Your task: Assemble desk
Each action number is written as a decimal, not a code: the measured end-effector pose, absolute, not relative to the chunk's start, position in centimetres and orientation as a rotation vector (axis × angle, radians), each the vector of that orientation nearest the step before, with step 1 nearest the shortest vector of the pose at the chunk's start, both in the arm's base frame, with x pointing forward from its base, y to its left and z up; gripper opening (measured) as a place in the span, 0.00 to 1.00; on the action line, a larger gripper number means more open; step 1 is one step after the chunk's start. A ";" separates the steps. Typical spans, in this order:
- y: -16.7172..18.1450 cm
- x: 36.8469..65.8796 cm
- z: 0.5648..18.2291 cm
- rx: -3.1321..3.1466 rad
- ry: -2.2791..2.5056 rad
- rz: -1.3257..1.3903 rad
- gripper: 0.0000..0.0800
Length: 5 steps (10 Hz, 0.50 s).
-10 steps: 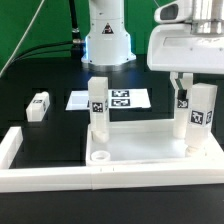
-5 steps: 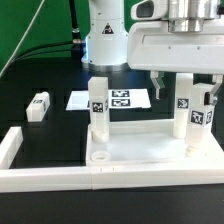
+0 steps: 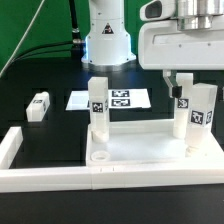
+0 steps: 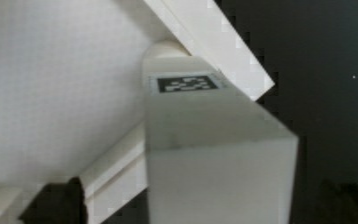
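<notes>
The desk's white tabletop (image 3: 140, 148) lies on the black table (image 3: 55, 125), against a long white border frame (image 3: 20, 142). Three square legs stand upright in its corner sockets: one on the exterior view's left (image 3: 98, 110) and a pair close together on the exterior view's right, a farther one (image 3: 182, 118) and a nearer one (image 3: 204, 112). One socket (image 3: 100, 157) at the near corner on the exterior view's left is seen empty. A fourth leg (image 3: 38, 106) lies flat on the table, well apart to the exterior view's left, beside the marker board (image 3: 110, 99). The hand (image 3: 183, 80) hangs open directly above the right pair and nothing is gripped. The relation that matters is judged to be vertical: the leg's long axis points straight up at the hand, so any grasp would be made by descending, with one finger on each side. From the exterior view it cannot be told which leg of the pair is lined up. The wrist view supplies this: a tagged post (image 4: 211, 150) fills the middle, with a dark fingertip (image 4: 51, 200) set off to one side. Contact cannot be judged there, and the loose leg is shown only in the exterior view.
</notes>
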<state>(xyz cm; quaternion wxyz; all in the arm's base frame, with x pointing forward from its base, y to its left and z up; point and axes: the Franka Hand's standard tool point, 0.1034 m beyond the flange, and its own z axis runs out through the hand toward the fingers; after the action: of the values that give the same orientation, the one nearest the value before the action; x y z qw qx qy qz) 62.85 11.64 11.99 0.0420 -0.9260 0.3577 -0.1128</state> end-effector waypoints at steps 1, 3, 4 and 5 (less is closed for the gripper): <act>12.2 62.6 11.6 -2.838 1.097 -0.334 0.81; 12.0 62.7 11.6 -2.824 1.126 -0.335 0.58; 12.0 62.7 11.6 -2.821 1.133 -0.334 0.58; 12.0 62.6 11.6 -2.805 1.169 -0.330 0.37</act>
<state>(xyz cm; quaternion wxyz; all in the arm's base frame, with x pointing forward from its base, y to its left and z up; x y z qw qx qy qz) 62.61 11.96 11.56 0.0423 -0.9168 0.3821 -0.1078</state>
